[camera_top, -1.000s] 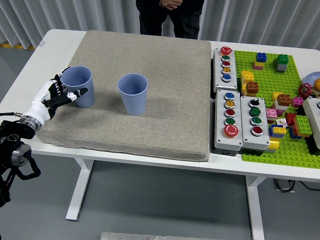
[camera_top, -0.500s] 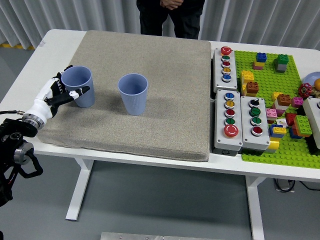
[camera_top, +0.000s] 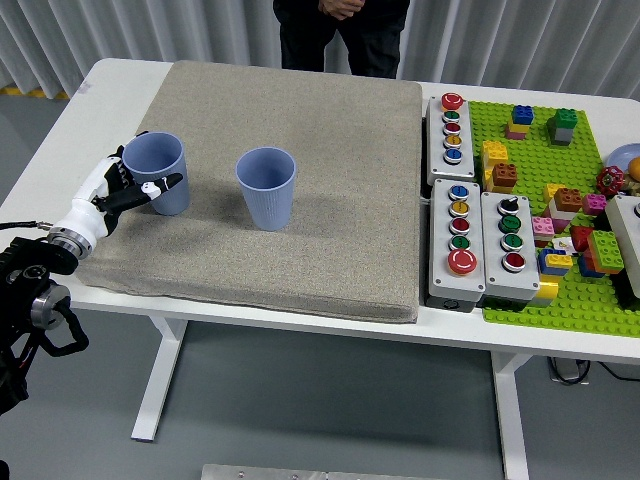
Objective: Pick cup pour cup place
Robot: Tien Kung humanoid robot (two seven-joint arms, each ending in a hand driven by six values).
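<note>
The person [camera_top: 342,35] at the bench's far side is cut off above the waist by the top edge. The green brick board [camera_top: 545,290] and a blue plate [camera_top: 622,158] run off the right edge. The left cup [camera_top: 158,172] hides the far fingers of the left hand [camera_top: 118,190].

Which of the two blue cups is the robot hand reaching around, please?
The left blue cup, near the mat's left edge; the left robot hand curls around it. The other cup stands untouched.

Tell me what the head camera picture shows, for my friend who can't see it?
The robot's left hand wraps around a blue cup at the left of a grey mat, fingers and thumb either side of it. A second blue cup stands upright to its right, apart. Button boxes and a green brick plate fill the table's right; a person stands behind.
</note>
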